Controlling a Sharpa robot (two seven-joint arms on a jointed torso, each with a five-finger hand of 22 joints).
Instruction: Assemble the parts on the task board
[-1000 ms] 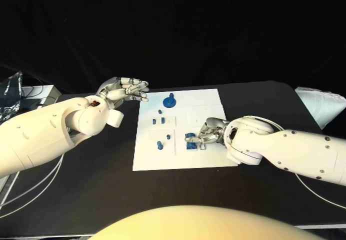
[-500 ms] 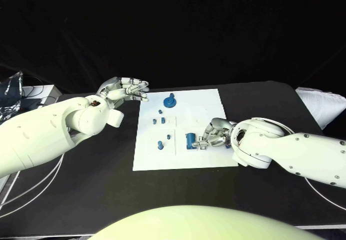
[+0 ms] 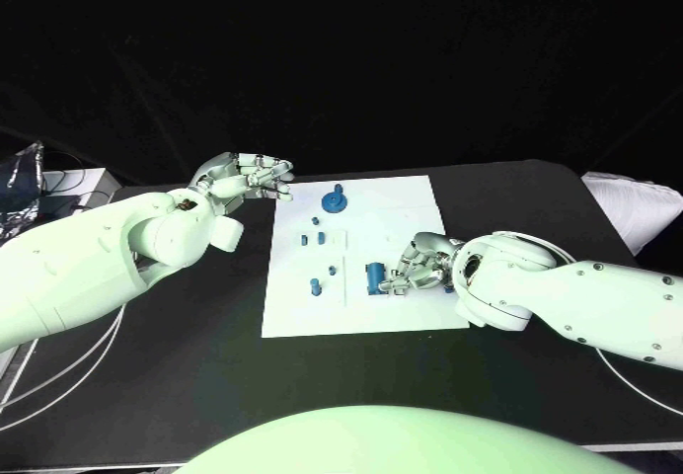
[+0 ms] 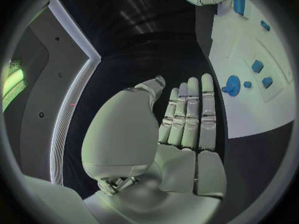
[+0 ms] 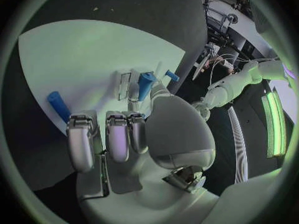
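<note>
The white task board (image 3: 384,212) lies mid-table with blue parts on it. A round blue part (image 3: 335,202) stands at its far edge, and small blue pegs (image 3: 315,286) stand on its left half. My right hand (image 3: 420,265) hovers low over the board's near right area, fingers bent down. Its fingertips are beside a long blue block (image 3: 374,277), which the right wrist view shows right at the thumb and index tips. My left hand (image 3: 245,178) is raised off the board's far left corner, holding nothing, its fingers straight in the left wrist view (image 4: 187,114).
A white bundle (image 3: 634,202) sits at the table's right edge. Clutter (image 3: 50,183) stands off the left edge, and cables run under the left arm. Bare black table lies in front of the board.
My right hand drew back to the right off the blue parts, leaving the long block alone at its fingertips, then edged slightly back. The left hand has not moved.
</note>
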